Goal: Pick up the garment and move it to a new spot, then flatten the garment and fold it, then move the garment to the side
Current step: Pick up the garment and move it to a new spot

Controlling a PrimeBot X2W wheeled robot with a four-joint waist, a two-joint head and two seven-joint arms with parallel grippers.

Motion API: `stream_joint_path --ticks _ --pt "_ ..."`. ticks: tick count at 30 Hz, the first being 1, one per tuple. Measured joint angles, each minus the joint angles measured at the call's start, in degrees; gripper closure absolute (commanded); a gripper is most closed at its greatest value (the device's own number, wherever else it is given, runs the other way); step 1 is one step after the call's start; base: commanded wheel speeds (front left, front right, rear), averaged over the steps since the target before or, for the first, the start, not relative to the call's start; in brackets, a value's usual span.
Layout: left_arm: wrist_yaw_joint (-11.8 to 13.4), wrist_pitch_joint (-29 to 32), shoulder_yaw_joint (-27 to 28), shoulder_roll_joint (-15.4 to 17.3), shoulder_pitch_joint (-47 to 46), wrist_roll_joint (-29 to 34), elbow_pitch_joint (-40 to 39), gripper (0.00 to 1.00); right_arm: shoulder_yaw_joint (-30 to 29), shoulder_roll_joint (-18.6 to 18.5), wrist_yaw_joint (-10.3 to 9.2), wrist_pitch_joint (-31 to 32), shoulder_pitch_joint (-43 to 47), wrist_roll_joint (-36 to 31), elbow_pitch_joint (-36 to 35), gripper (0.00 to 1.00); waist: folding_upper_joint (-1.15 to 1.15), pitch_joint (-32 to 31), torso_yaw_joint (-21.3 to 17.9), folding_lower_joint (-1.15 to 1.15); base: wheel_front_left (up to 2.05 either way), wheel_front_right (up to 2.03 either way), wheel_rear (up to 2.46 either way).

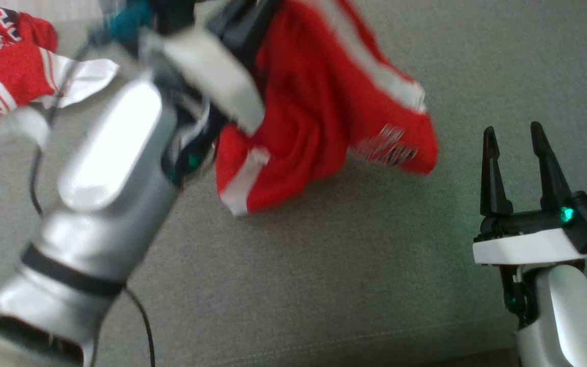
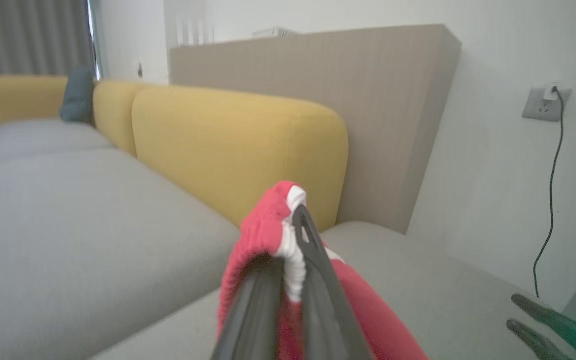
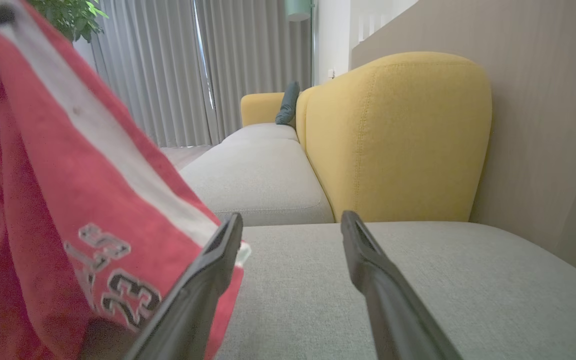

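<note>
two heaps of red cloth show in the head view. the garment, red with white stripes and printed lettering, hangs bunched from the left gripper above the grey sofa seat. a pile of red and white clothes lies on the seat at the far upper left, well apart from it. the left gripper's jaws are clenched on a ribbed red and white edge of the garment, which bulges past the fingertips in the left wrist view and drapes down both sides of the fingers. whether the garment's lowest folds touch the seat, i cannot tell. the right gripper sits low at the right with its jaws spread wide and nothing between them, fingers pointing out over bare seat. in the right wrist view the hanging garment is just beside the finger on that view's left, its number print facing the camera. behind the seat stand yellow back cushions, with a dark cushion leaning among them farther along, and a wall socket with a black cable hanging from it.
</note>
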Motion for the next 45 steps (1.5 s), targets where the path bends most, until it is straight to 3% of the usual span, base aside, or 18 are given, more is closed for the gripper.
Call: stream_joint_path --ticks 11,26,27,29,30,31,32,40,45 --pt "1.24 -6.49 1.55 -0.03 17.18 -5.46 7.25 1.00 -0.32 0.01 0.00 0.00 -0.12 0.40 -0.27 0.00 0.00 2.15 0.12 0.00 0.00 0.00 0.00" --pt "1.32 -10.07 6.15 -1.46 24.60 -12.02 14.12 0.99 0.13 0.02 0.00 0.00 -0.13 -0.52 -0.14 0.00 0.00 1.52 2.13 0.00 0.00 0.00 0.00" --pt "1.13 -10.32 6.58 -1.48 24.99 -12.03 14.17 0.76 0.18 0.02 0.00 0.00 -0.13 -0.55 -0.04 0.00 0.00 1.39 2.20 0.00 0.00 0.00 0.00" --pt "1.13 -10.84 7.14 -1.44 25.55 -11.88 14.22 0.58 0.29 0.02 0.00 0.00 -0.12 -0.58 0.09 0.00 0.00 1.12 2.31 0.00 0.00 0.00 0.00" --pt "1.14 -10.87 7.33 -1.44 25.82 -11.44 14.22 0.40 0.32 0.02 0.00 0.00 -0.12 -0.64 0.09 0.00 0.00 1.00 2.35 0.00 0.00 0.00 0.00" --pt "1.14 -10.87 7.33 -1.44 25.82 -11.44 14.22 0.07 0.32 0.02 0.00 0.00 -0.12 -0.64 0.09 0.00 0.00 1.00 2.35 0.00 0.00 0.00 0.00" --pt "1.14 -10.93 7.49 -1.48 26.17 -11.09 14.21 0.00 0.35 0.02 0.00 0.00 -0.12 -0.64 0.13 0.00 0.00 0.84 2.40 0.00 0.00 0.00 0.00" --pt "1.05 -11.31 9.45 -2.31 30.80 -7.99 13.01 0.00 0.40 0.02 0.00 0.00 0.24 -1.65 0.63 0.00 0.00 -0.82 3.05 0.00 0.00 0.00 0.00" --pt "2.04 -11.33 13.05 -2.35 33.98 -2.52 8.94 0.00 0.30 0.02 0.00 0.00 0.52 -1.94 0.82 0.00 0.00 -2.15 3.57 0.00 0.00 0.00 0.00"
